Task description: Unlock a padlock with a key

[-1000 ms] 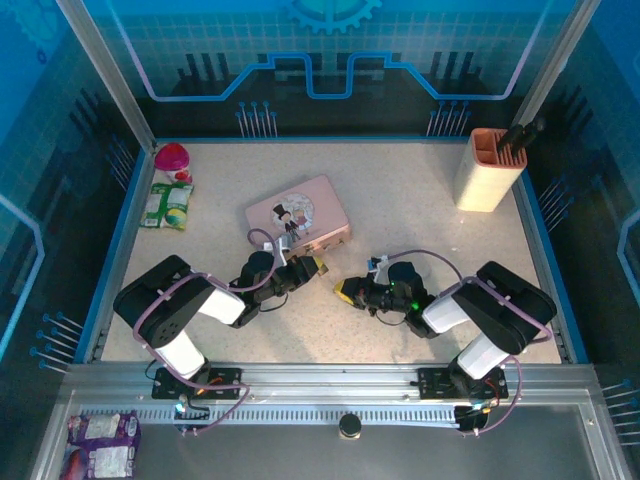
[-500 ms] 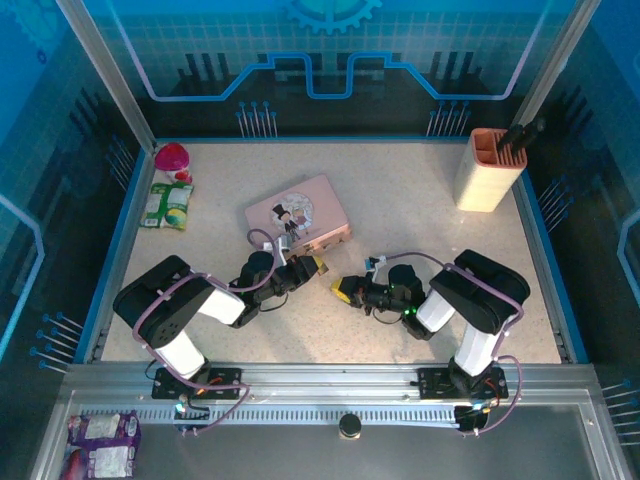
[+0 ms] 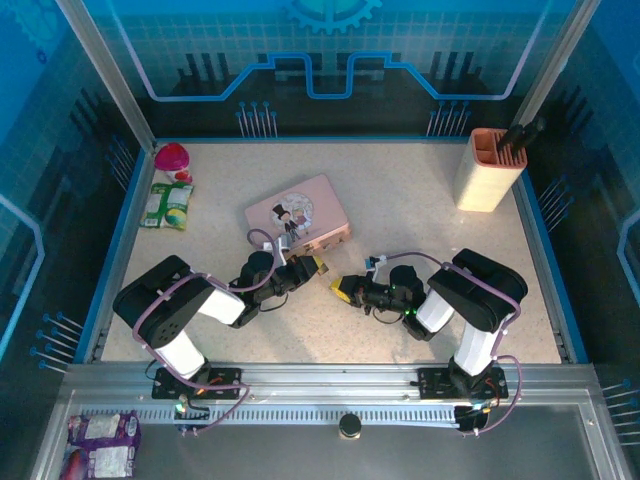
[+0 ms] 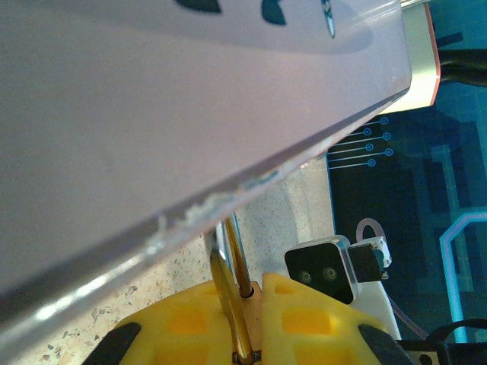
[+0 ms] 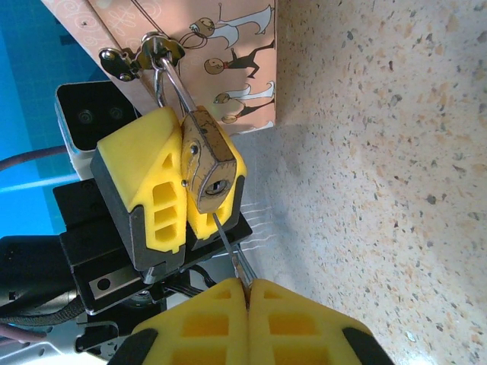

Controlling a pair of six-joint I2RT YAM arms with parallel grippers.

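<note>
The right claw (image 5: pixel 247 296), closed on the key (image 5: pixel 228 242), has come nearer; the left claw (image 3: pixel 314 266) clamps the padlock (image 5: pixel 209 171).

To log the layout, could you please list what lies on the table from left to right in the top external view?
green packet → pink tin → beige holder

Speckled table (image 3: pixel 400 200) with pink tin (image 3: pixel 298 218)

Brass padlock (image 5: pixel 207 163) and thin dark key (image 5: pixel 228 245), near the middle of the surface (image 3: pixel 420 220).
We see the key's tip touching the padlock's keyhole end, the silvery shackle pointing away.
</note>
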